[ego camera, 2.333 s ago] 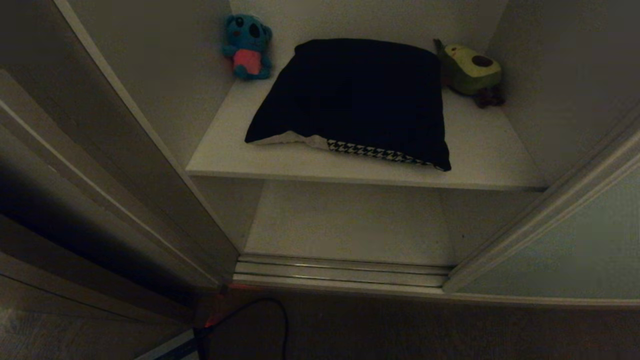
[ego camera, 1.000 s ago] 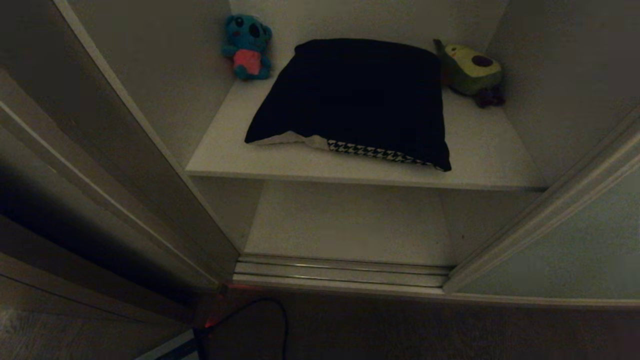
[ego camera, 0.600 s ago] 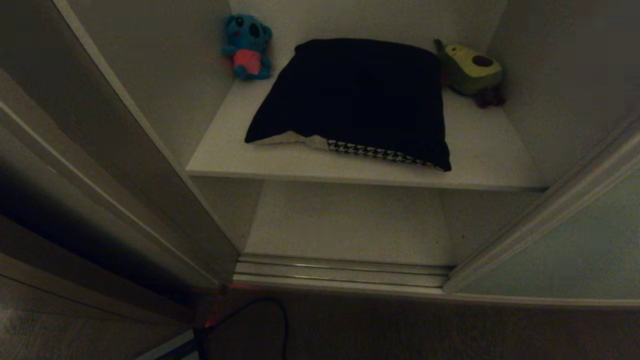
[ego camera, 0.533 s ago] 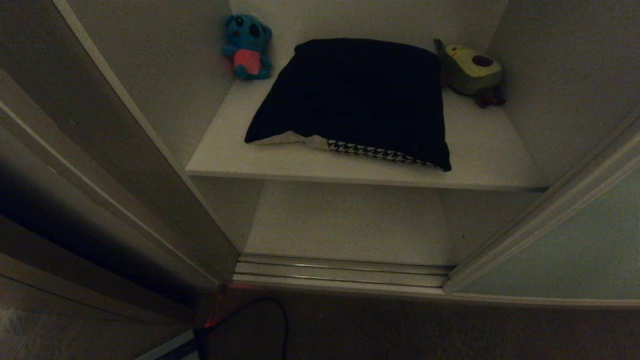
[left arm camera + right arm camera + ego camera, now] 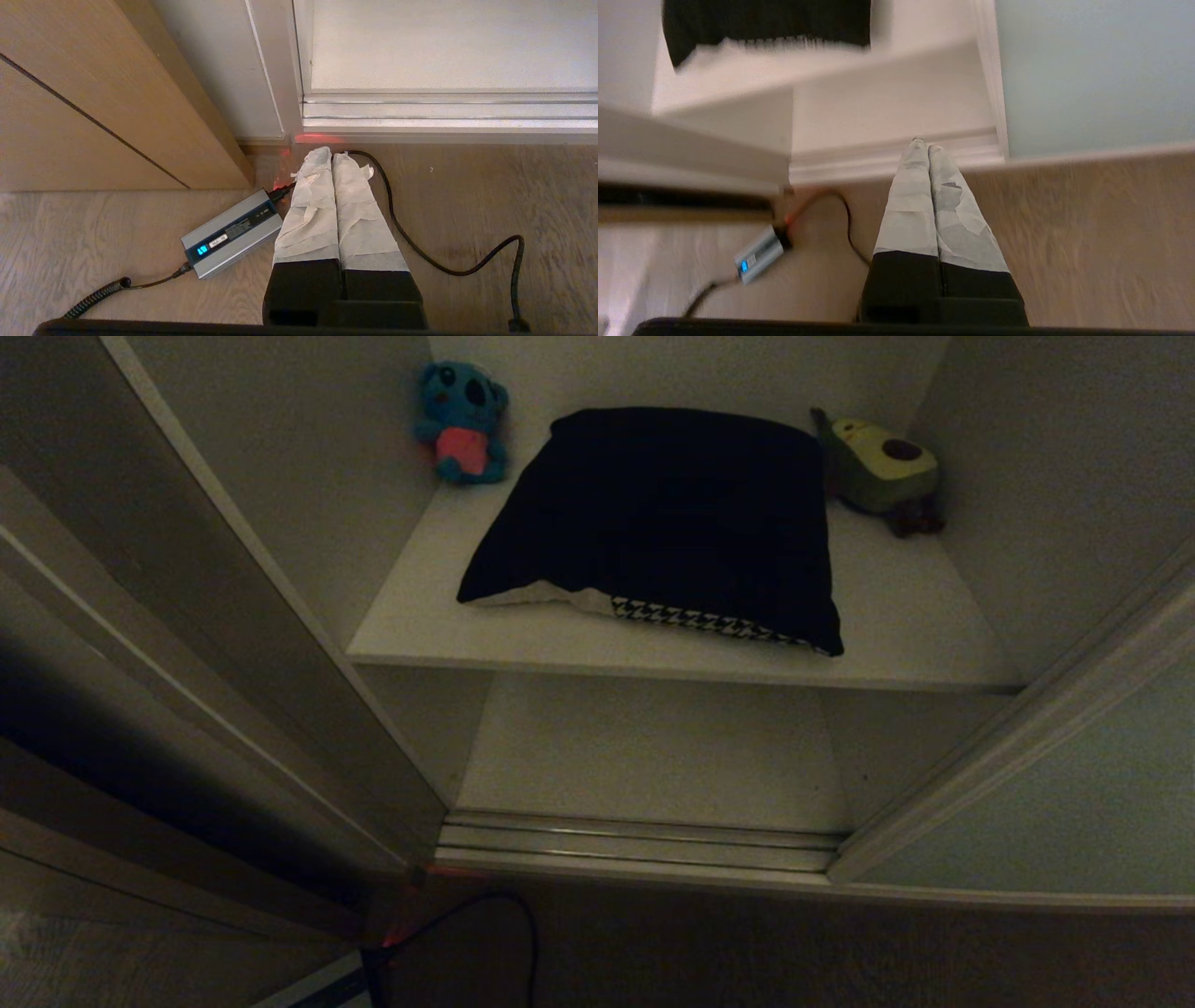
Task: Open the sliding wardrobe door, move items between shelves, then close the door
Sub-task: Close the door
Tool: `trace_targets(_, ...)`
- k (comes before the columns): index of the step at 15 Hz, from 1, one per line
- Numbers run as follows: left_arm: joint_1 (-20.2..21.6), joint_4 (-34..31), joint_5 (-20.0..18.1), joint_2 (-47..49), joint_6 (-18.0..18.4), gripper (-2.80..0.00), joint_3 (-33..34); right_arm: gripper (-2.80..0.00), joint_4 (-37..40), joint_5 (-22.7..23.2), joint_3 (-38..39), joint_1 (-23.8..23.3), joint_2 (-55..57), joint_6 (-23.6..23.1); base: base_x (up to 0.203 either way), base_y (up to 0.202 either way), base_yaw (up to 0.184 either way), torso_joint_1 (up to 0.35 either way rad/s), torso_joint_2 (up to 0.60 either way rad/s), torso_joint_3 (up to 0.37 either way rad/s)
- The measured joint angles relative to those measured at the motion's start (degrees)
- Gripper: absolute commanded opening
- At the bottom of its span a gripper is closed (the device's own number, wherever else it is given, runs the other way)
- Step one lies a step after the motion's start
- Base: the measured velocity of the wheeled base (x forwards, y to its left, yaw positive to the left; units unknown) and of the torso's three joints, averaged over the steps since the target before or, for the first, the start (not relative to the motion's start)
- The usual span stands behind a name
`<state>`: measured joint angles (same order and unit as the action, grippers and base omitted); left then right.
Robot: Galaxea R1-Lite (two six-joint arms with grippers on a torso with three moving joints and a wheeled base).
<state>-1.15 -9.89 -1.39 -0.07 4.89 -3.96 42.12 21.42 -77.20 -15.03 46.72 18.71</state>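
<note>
Though within view, cushion well apart from right jaws.

Label strip on grey power adapter too small to read; no other text.

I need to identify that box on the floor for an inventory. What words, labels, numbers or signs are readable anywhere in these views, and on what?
Nothing can be read.
Grey power adapter: a dark label strip with pale print and a small blue lit display, both too small to read.
Cushion, blue plush toy, avocado plush toy: no text.
</note>
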Motion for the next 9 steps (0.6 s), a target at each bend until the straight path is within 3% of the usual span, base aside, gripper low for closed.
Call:
trace_targets(3,0.0,0.0,0.0,0.0,0.0,-2.8,0.0,-2.8,-4.1,5.6,0.5,-6.2,2.6,-0.1,0.0,0.0,0.0,0.0,0.0,0.0)
trace_targets(9,0.0,0.0,0.0,0.0,0.0,-2.8,0.0,-2.8,-7.6,12.5,1.0,-12.5,7.2,0.1,0.0,0.0,0.0,0.0,0.0,0.0)
